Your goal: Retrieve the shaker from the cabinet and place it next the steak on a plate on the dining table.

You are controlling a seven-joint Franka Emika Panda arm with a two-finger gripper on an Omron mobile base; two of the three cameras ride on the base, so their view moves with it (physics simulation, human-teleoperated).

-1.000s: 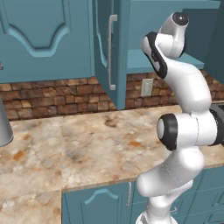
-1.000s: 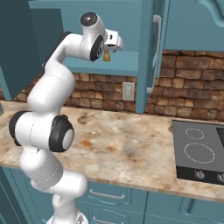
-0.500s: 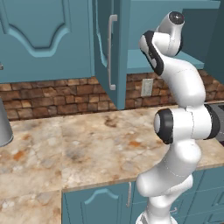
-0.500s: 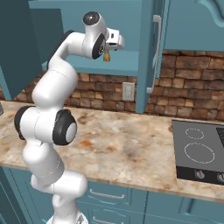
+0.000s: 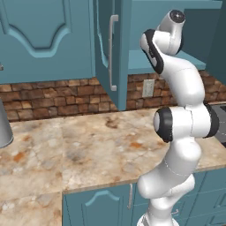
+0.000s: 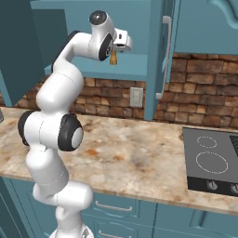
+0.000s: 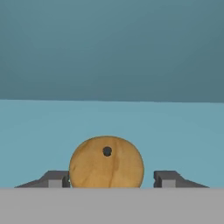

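The tan wooden shaker (image 6: 113, 56) stands on the teal shelf (image 6: 132, 70) inside the open cabinet (image 5: 150, 26). In the hand view I look down on the shaker's (image 7: 106, 162) round top with its dark hole. My gripper (image 7: 111, 179) straddles it. The left fingertip (image 7: 56, 178) is at the shaker's side, while the right fingertip (image 7: 166, 178) stands a small gap away. From the right base view the gripper (image 6: 114, 51) points down over the shaker. The steak, the plate and the dining table are out of view.
The open cabinet door (image 6: 160, 56), with its pale bar handle (image 6: 165, 56), hangs just right of my hand. Below lie a marbled counter (image 6: 139, 158) backed by brick, a wall outlet (image 6: 135, 96), a black stove top (image 6: 214, 160) and a grey metal vessel (image 5: 3, 128).
The arm's elbow has shifted slightly. The hand stays over the shaker inside the cabinet, and the shaker has not moved.
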